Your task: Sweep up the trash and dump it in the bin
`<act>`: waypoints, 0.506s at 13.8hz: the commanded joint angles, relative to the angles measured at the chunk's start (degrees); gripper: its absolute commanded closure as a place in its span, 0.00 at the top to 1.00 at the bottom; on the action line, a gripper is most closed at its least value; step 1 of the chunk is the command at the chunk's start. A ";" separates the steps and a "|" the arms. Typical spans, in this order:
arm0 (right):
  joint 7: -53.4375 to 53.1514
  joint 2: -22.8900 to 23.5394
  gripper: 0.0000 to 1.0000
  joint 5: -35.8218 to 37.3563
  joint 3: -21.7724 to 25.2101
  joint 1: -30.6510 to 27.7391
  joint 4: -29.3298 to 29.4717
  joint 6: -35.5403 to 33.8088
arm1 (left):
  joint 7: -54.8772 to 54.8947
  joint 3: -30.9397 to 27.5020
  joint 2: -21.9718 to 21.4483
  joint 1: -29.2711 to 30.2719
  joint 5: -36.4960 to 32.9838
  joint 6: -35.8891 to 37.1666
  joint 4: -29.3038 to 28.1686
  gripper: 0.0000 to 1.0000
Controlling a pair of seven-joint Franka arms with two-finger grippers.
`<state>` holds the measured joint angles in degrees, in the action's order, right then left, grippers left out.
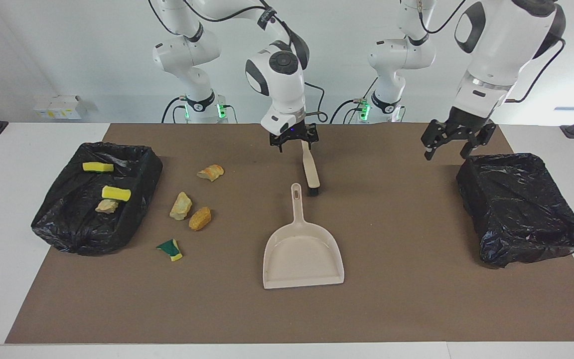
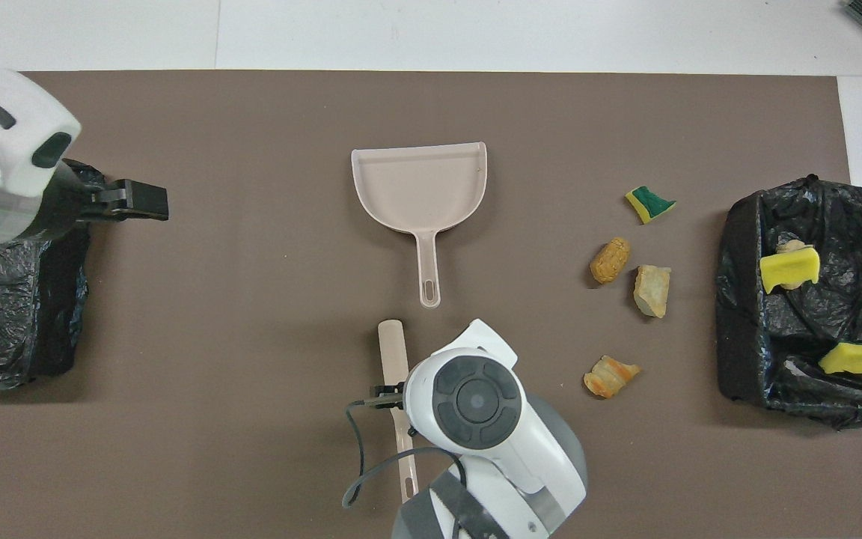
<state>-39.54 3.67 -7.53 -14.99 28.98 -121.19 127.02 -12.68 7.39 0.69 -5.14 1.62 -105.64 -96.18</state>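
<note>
Four scraps of trash (image 1: 190, 211) lie on the counter (image 1: 416, 299) at nine o'clock of the dustpan (image 1: 303, 254); three in the bin (image 1: 132, 199); right hand (image 1: 294, 140) over the brush (image 1: 310, 172), left hand (image 1: 452, 142) by the second bin (image 1: 521, 209) — both with fingers apart.

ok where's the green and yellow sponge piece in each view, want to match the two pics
Facing view: the green-and-yellow sponge piece lies on the brown mat toward the right arm's end, lower left of that picture, just off the trash-filled black bin.
Overhead view: the same piece sits upper right of that picture, farther from the robots than the other loose scraps.
Shared landmark: the beige dustpan mid-table.
</note>
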 commanded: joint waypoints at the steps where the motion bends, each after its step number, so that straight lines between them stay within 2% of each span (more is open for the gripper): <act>1: -2.20 -1.74 1.00 -1.00 0.22 3.17 -5.19 4.37 | -3.74 -0.71 1.85 -3.63 0.14 -2.02 0.90 1.00; 3: -5.88 -1.13 1.00 -0.82 0.22 7.04 -8.08 9.10 | -8.05 -0.71 3.87 -6.36 -0.12 -4.40 1.08 1.00; 5: -7.65 -1.30 1.00 -0.56 0.22 8.29 -9.77 10.27 | -12.00 -0.71 6.94 -10.21 -0.30 -4.66 1.60 1.00; 6: -7.74 -1.39 0.96 -0.56 0.22 8.64 -9.86 10.09 | -14.28 -0.71 8.44 -11.72 -0.21 -5.62 2.82 1.00; 7: -7.74 -1.39 0.87 -0.56 0.22 9.25 -9.94 10.00 | -15.26 -0.71 8.71 -11.90 0.05 -6.68 3.19 1.00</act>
<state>-46.65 3.69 -7.55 -15.00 37.85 -129.64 136.13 -25.10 7.53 6.79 -15.00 1.60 -111.14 -95.91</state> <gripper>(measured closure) 0.035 0.000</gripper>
